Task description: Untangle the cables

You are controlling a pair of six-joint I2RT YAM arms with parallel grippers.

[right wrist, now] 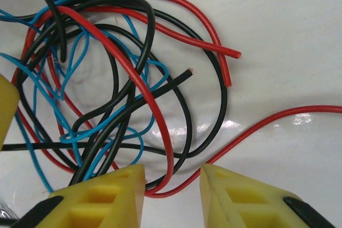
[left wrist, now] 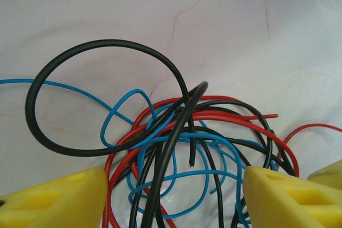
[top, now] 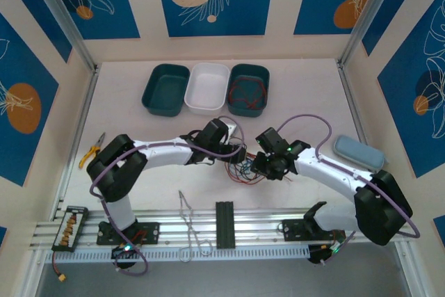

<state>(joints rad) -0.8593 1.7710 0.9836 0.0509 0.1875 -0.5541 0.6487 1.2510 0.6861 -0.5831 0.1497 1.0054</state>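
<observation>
The cables (top: 240, 166) lie in one red, black and blue tangle on the white table between both wrists. My left gripper (top: 229, 149) hovers at the tangle's left side. In the left wrist view its yellow fingers (left wrist: 53, 201) stand wide apart, and the left gripper (left wrist: 173, 201) is open over black, blue and red strands (left wrist: 176, 142). A big black loop (left wrist: 101, 97) spreads to the left. My right gripper (top: 259, 165) is at the tangle's right side. The right gripper (right wrist: 172, 185) is open, with a red loop (right wrist: 160, 132) and a black strand lying between its fingertips (right wrist: 107, 196).
Three trays stand at the back: dark teal (top: 165, 88), white (top: 207, 87), and teal (top: 248, 90) holding red wire. Yellow pliers (top: 90, 149) lie at the left and a blue-grey case (top: 358, 152) at the right. A bare metal wire loop (top: 188, 224) lies near the front rail.
</observation>
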